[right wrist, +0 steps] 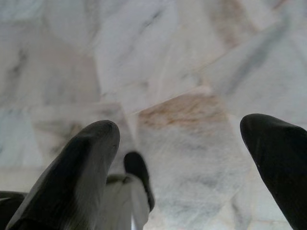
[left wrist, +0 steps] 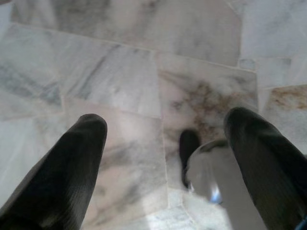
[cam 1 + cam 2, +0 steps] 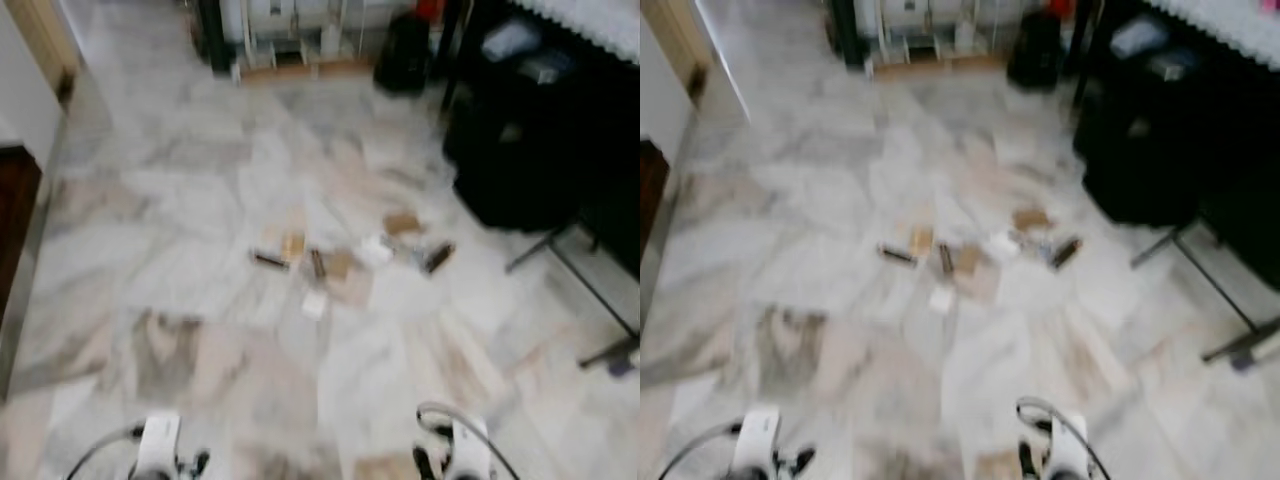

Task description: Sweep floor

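Left gripper [image 2: 163,143]: my two black fingers stand wide apart with nothing between them, pointing down at bare marble floor [image 3: 200,220]; the arm hangs low at my left side.

Doorway, far left: a dark wooden threshold [image 3: 15,220] and a pale door frame lie well off to the left of my left gripper.

Floor ahead of me: pale marble tiles veined grey and tan, seen blurred.

Litter [image 3: 345,262]: a loose scatter of small scraps lies on the floor ahead of both grippers, well apart from them. I make out tan cardboard-like bits, a white piece [image 3: 314,304] nearest me, and a few dark stick-shaped bits.

Long axis of the scatter: it runs across my front, from left to right, not toward me.

Which arm is nearer: in my judgement the scatter sits between my two arms, a little toward the right one, so the right gripper has the shorter reach.

Right gripper [image 1: 180,143]: fingers spread wide and empty, hanging over marble at my right side.

Broom or other sweeping tool: neither gripper carries one.

Far right: black furniture [image 3: 530,130] and thin metal stand legs [image 3: 590,290] lie beyond my right gripper, just beside the right end of the scatter.
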Controlling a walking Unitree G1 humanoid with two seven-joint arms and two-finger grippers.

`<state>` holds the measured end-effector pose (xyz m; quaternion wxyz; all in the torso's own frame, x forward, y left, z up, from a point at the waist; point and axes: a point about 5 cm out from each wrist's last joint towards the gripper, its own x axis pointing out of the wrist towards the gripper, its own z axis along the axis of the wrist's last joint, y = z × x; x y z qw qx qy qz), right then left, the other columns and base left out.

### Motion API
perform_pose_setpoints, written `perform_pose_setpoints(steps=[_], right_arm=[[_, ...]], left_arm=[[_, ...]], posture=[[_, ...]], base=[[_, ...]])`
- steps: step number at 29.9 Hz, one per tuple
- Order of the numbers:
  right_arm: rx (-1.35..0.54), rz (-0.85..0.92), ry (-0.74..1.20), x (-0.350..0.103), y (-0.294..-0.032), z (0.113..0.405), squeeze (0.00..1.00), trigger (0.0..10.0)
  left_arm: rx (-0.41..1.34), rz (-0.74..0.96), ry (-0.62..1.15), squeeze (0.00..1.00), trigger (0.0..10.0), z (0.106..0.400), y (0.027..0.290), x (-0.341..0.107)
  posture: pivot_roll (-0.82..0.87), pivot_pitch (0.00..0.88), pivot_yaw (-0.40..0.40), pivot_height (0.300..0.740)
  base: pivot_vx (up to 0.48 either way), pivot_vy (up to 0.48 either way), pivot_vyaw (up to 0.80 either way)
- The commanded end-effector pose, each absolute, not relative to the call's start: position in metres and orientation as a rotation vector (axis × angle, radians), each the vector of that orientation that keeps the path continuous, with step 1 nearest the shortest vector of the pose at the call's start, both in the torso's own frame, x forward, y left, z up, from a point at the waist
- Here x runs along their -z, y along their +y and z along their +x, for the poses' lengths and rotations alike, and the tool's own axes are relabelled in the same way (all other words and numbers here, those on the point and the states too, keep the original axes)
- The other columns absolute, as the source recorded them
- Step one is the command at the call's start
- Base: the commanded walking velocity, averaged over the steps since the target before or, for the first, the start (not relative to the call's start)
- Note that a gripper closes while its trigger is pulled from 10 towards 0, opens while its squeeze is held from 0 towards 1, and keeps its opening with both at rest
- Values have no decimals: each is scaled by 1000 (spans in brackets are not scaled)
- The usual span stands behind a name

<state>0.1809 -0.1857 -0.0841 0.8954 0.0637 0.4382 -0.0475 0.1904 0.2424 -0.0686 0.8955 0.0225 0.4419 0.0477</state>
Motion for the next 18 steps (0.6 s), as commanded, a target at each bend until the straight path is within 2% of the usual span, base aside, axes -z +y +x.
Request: perform_pose_setpoints(steps=[1,7,18], right_arm=[[104,123,915,85,-188,178,0,10000],[105,123,915,85,-188,178,0,10000],[101,124,916,85,-187,177,0,10000]], left_arm=[[-104,31,927,0,10000,186,240,72],[-107,25,922,0,10000,187,240,71],[-116,16,915,0,10000,188,241,70]], posture=[[-19,59,-24,740],[-21,64,-24,740],[-18,73,-28,740]], base=[[0,0,-638],[0,0,-324],[0,0,-555]])
